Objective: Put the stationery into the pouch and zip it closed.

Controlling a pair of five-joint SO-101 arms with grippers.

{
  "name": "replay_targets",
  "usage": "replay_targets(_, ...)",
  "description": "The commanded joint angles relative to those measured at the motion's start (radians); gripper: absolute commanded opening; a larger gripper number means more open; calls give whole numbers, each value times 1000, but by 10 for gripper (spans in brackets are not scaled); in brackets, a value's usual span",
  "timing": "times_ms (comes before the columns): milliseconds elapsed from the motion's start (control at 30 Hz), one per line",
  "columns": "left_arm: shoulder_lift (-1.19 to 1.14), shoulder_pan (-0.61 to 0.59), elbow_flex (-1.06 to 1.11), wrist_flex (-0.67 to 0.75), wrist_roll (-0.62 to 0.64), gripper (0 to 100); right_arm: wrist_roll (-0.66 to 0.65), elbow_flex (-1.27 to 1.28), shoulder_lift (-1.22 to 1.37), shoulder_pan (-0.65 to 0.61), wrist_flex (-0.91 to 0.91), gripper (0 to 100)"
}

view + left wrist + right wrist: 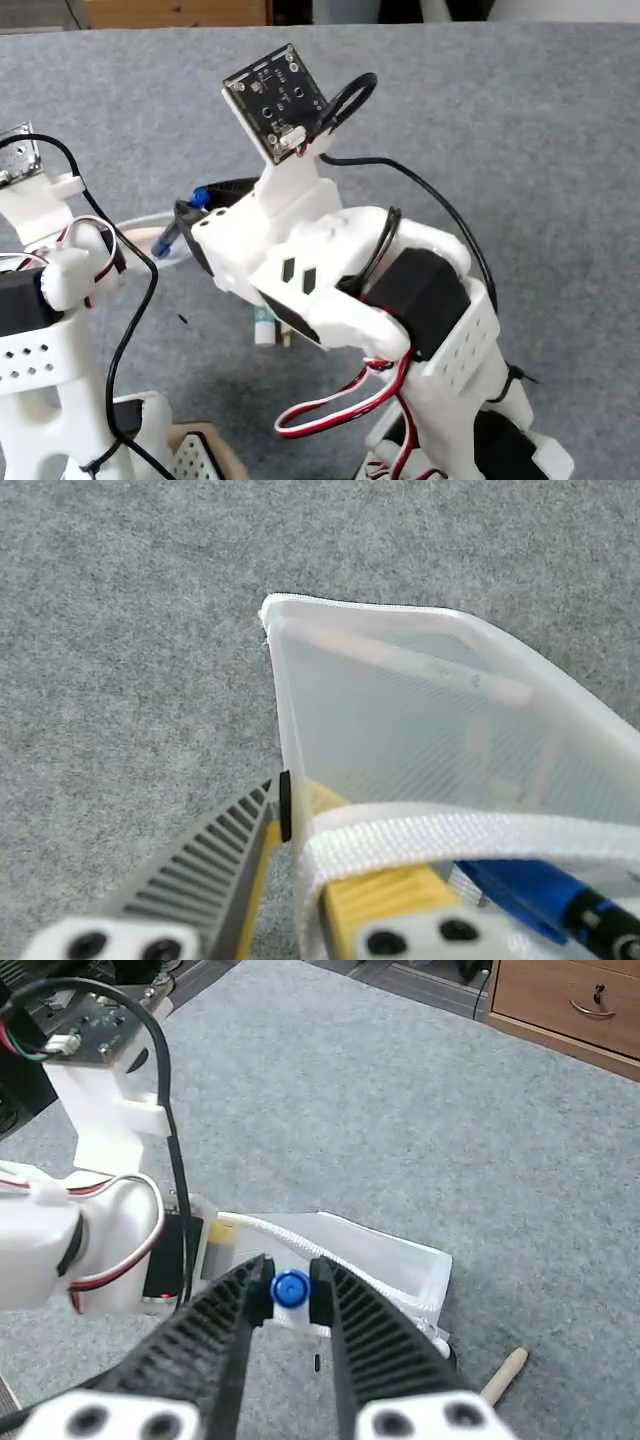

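Right pincer [287, 1292] clamped on blue pen [291, 1287] at pouch [400, 1260] mouth. We are aiming to steer it steeply inside rim, left pincer [283, 818] pinching pouch wall, releasing only once deep.

The pouch's [420, 740] cloudy wall blurs what lies inside in the left wrist view: a pale long stick [430, 670] and some shorter shapes, none clear enough to name. At the pouch's mouth the blue pen [540, 892] is cut by the picture's edge. In the right wrist view its round end sits between the right hand's [290, 1290] fingertips, the barrel hidden. Beside the pouch a wooden stick [507, 1368] runs behind a finger, and a black speck [317, 1363] is too small to tell. In the high view the right arm [330, 240] covers part of the pouch. Near the pouch a white stub [264, 326] pokes from under that arm, its rest hidden.
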State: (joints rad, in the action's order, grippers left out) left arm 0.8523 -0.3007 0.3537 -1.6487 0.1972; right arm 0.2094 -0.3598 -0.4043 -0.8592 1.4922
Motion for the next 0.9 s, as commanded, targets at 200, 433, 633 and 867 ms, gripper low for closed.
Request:
replay_targets(200,-5,12,-13,3,8,28,-11,67,-27,-77,3,197)
replay_targets(433,-5,12,-13,3,8,28,-11,70,-28,-72,0,194)
replay_targets(633,-5,12,-13,2,8,28,-8,73,-30,32,2,197)
replay_targets(867,-5,12,-12,3,8,28,-2,74,-25,278,14,195)
